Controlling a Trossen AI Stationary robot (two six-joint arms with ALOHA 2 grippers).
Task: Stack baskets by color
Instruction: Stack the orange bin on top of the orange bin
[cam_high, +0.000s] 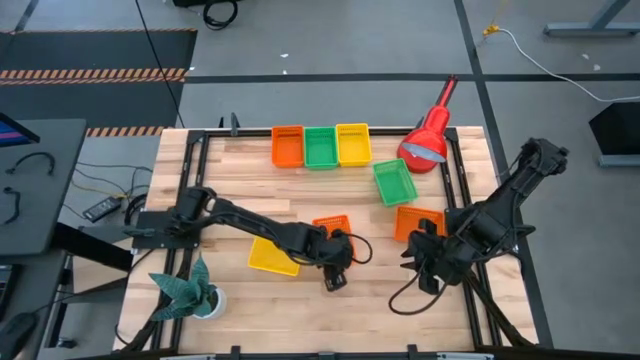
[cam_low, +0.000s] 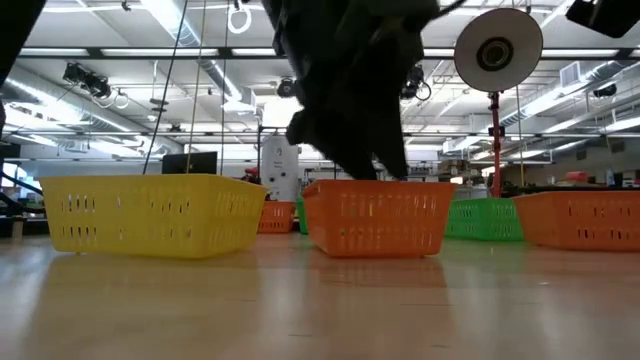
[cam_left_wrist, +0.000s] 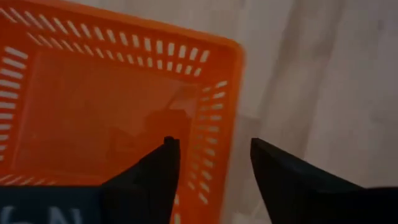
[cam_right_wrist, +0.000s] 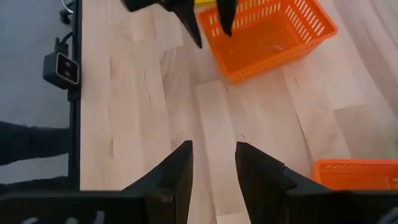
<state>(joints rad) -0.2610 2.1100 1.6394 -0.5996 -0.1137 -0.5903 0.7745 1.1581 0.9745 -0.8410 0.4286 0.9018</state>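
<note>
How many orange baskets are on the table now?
3: one orange basket at the left end of the far row, one under the left gripper, one near the right arm. More could be nested unseen.

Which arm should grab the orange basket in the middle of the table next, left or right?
Left, probably. The left gripper is open and straddles the wall of the middle orange basket, one finger inside, one outside. The right gripper hovers over bare wood, off to that basket's side, nearer another orange basket.
</note>
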